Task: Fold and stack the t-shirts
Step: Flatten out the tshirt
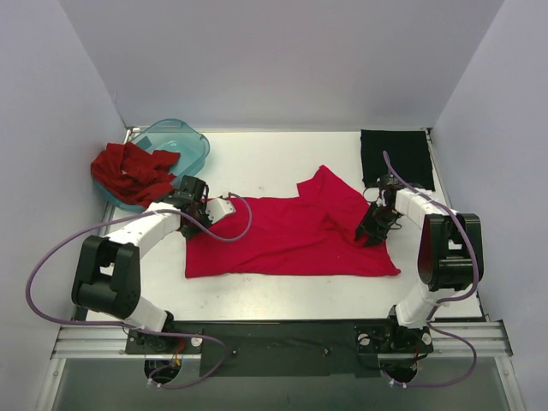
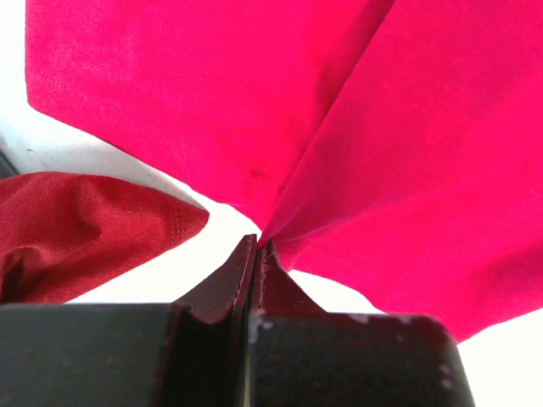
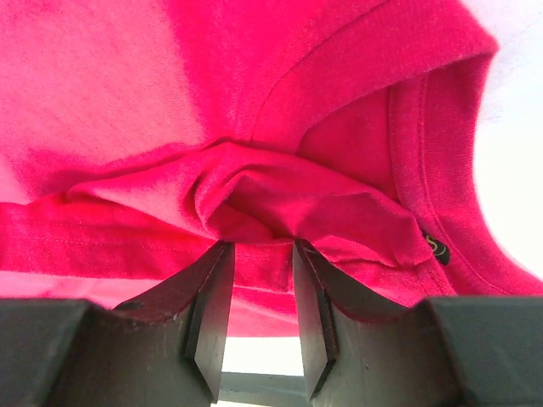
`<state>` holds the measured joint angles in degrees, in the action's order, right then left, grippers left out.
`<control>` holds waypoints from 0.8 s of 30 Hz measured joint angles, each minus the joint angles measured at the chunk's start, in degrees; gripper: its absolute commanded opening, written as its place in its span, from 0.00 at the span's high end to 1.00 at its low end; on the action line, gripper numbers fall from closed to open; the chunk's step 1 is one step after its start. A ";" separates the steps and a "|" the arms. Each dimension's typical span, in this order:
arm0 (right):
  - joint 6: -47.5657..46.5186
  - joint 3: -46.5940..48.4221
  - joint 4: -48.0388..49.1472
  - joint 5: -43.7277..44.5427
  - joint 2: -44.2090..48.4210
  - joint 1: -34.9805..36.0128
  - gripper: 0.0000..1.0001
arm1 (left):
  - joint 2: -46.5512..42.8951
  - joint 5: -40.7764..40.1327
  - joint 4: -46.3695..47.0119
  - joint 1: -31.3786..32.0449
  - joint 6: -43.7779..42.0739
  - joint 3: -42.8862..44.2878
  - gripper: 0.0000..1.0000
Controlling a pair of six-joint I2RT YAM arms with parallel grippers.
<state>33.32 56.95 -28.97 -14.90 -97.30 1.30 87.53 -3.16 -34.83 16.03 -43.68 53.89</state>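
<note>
Noting the left side first: what is held, and why there? (Inspector)

Left gripper (image 2: pixel 257 244) is clamped tight on an edge of the bright crimson-pink cotton t-shirt (image 1: pixel 291 244). Cloth fans out from the fingertips in two taut pleats. Judged purpose: to lift that edge so the shirt, spread flat on the white table (image 1: pixel 282 163) between the two grippers, can be folded across. (Assessor)

And the right? (Inspector)

Right gripper (image 3: pixel 261 248) has its jaws apart, with bare table visible in the gap. A ruck of cloth (image 3: pixel 254 191) sits just beyond the fingertips, beside the ribbed collar (image 3: pixel 405 144). Whether the tips touch that ruck I cannot settle, as the close view is too tight. It is likely placed to take the neck end. (Assessor)

What does each view add? (Inspector)

Only the overhead view shows the whole layout. A black tee folded square (image 1: pixel 396 158) lies beyond the right fingers, and I judge it the start of the stack. A darker brick-red tee (image 1: pixel 128 169) lies crumpled over the translucent teal plastic tub (image 1: pixel 188 137) beyond the left fingers, not yet folded. Overhead shows both sets of jaws under the wrists. The left wrist view confirms the pinch and catches a corner of the brick-red cloth left of the fingers. The right wrist view alone shows the collar and the neck label (image 3: pixel 434 246). (Assessor)
</note>
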 measured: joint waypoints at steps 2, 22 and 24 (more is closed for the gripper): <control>0.13 -0.28 0.24 0.09 0.07 -0.26 0.70 | -0.22 0.00 0.00 0.00 0.02 0.00 1.00; 1.14 -0.37 -0.85 -2.58 7.08 -4.55 1.00 | -2.10 -0.02 -0.61 0.00 -0.17 1.03 1.00; 0.92 1.20 -1.68 -2.67 8.68 -4.72 1.00 | -2.34 -0.02 -0.87 0.00 -0.17 1.73 1.00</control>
<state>34.24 58.15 -30.65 -17.56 -88.62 -3.42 85.19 -3.18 -35.70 16.03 -43.86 55.61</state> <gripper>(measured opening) 0.006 0.025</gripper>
